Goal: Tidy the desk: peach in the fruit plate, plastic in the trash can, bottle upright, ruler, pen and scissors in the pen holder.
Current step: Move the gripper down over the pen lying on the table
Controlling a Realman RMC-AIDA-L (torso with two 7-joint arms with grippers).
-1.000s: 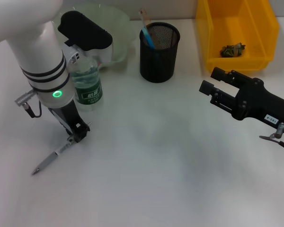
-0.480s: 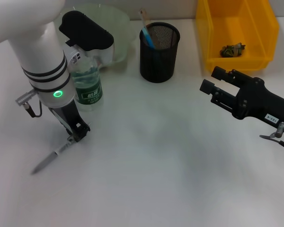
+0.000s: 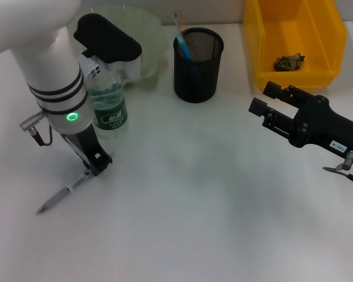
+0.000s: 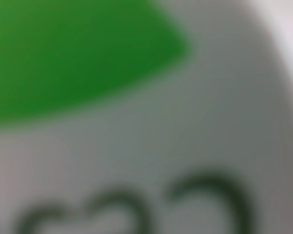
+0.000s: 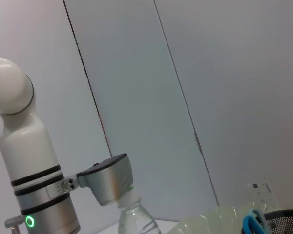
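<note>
Low on the white tabletop (image 3: 182, 223), the slim silver pen (image 3: 63, 194) slants tip-down, its upper end pinched in the closed left gripper (image 3: 95, 167) beside the upright green-labelled clear bottle (image 3: 107, 106). The right gripper (image 3: 263, 101) hovers open near the yellow bin (image 3: 256, 47).

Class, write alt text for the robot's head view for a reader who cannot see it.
The left gripper pinches one end of a pen on the white desk, beside an upright bottle. The right gripper hovers open near a yellow bin and pen holder.
</note>
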